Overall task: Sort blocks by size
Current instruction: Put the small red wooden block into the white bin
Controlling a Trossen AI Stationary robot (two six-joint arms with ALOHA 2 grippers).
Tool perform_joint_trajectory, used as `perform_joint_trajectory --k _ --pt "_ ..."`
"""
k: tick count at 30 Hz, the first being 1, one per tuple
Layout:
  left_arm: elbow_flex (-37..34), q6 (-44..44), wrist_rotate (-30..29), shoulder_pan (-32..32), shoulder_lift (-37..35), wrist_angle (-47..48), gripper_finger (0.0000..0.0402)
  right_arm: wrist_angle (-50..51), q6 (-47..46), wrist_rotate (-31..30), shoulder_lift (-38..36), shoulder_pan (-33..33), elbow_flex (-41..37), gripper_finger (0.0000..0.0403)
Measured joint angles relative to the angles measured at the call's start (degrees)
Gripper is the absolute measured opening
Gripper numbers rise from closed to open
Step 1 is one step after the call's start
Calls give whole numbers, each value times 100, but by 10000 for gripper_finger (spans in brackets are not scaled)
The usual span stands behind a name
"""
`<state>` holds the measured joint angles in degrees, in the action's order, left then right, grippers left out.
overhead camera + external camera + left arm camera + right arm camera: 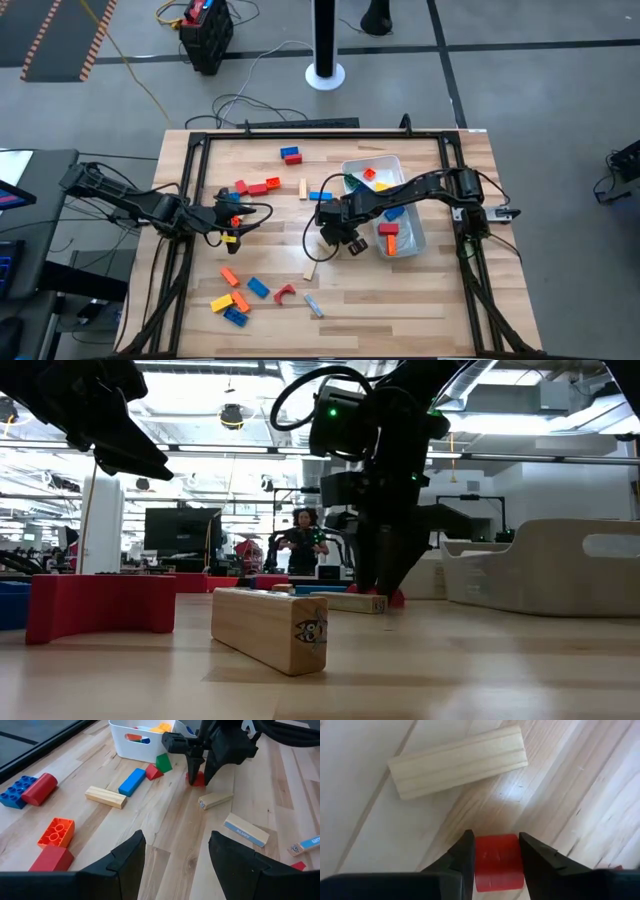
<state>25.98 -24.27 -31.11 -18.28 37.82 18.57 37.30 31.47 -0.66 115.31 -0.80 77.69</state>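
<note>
The right gripper [496,862] pinches a smooth red block [497,861] (beside a grained wooden bar [458,762]); left gripper [176,852] is half open.

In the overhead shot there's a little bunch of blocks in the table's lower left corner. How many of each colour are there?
orange blocks: 2
blue blocks: 2
yellow block: 1
red arch: 1
pale blue bar, at the bunch's right end: 1
Total: 7
</note>
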Motion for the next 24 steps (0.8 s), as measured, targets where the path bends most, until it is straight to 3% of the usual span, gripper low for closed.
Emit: perform_joint_trajectory --k 8,13,24 --pt "0 2 0 0 0 0 208 426 -5 -689 8 25 413 155" --pt "0 4 0 0 0 0 208 1089 -172 -735 6 61 829 151" --pt "0 4 -1 -1 0 2 208 3331 -1236 -821 2 101 1353 150"
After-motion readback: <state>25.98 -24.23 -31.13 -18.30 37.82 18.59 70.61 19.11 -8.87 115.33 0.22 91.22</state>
